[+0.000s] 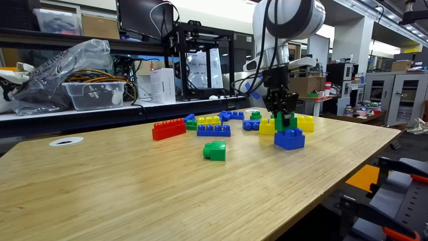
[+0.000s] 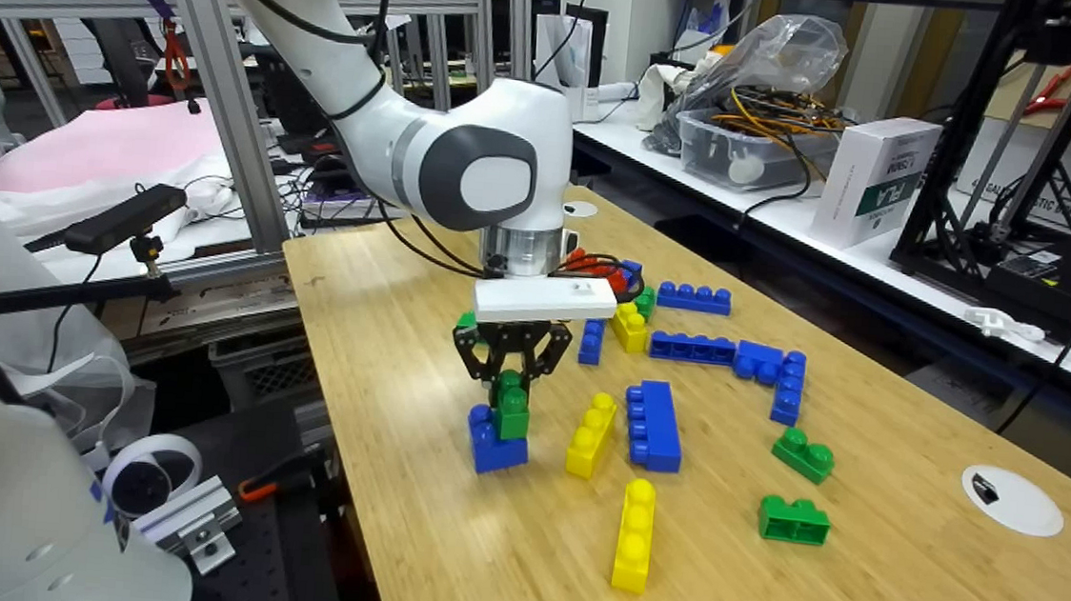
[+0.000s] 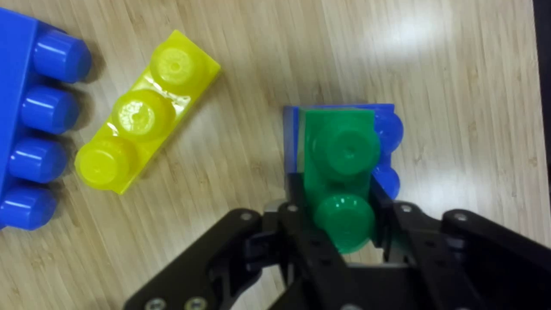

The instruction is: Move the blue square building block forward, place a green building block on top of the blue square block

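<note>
The blue square building block (image 1: 289, 140) stands on the table near its edge, studs up. It also shows in both exterior views (image 2: 495, 452) and, partly covered, in the wrist view (image 3: 389, 129). My gripper (image 3: 335, 184) points down, its fingers shut on the green building block (image 3: 344, 148). In both exterior views the green block (image 1: 284, 123) (image 2: 514, 415) is upright, studs up, over part of the blue block's top. Two blue studs stay uncovered beside it. I cannot tell whether the green block is pressed down or just above the studs.
A yellow brick (image 2: 592, 436) and a longer blue brick (image 2: 657, 427) lie beside the stack. Another yellow brick (image 2: 633, 538) lies nearby. A brighter green brick (image 1: 215, 150) lies on its side. Several red, blue, yellow and green bricks lie farther off.
</note>
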`<state>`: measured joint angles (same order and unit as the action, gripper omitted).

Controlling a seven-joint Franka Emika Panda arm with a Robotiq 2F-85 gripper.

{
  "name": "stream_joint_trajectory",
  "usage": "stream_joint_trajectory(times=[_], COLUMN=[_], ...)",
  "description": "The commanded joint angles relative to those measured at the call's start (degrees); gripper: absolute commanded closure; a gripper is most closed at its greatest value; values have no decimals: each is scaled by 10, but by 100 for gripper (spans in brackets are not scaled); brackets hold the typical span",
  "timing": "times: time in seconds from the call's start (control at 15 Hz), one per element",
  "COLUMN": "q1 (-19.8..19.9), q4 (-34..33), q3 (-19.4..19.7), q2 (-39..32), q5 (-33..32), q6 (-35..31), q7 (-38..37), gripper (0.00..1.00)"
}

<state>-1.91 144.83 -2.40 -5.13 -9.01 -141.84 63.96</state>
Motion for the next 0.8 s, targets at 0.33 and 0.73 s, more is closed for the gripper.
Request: stream_joint_trajectory(times=[0.33,0.73], q1=[9,9], q4=[15,18], q3=[-5,-5], q2=[-14,-16], q5=[29,25], q6=[-60,-79], q7=[43,41], gripper=[90,90])
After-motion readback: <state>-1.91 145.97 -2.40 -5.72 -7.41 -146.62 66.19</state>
